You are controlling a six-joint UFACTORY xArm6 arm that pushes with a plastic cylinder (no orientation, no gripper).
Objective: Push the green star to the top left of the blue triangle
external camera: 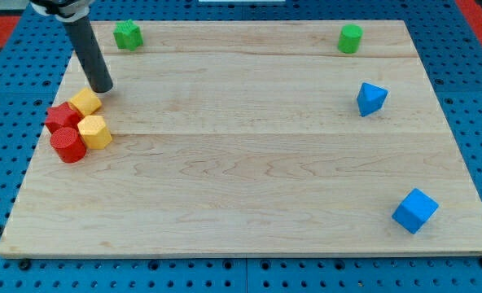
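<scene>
The green star [128, 35] lies near the board's top left corner. The blue triangle [370, 98] lies far away at the view's right, below a green cylinder [350, 38]. My tip [102, 88] rests on the board at the left, below the green star and just above a yellow block [86, 102]. It touches neither the star nor the triangle.
A cluster sits at the left edge: the yellow block, a red star [62, 116], a yellow hexagon [94, 132] and a red cylinder [67, 146]. A blue cube [414, 211] lies at the bottom right. The wooden board [249, 179] lies on a blue pegboard.
</scene>
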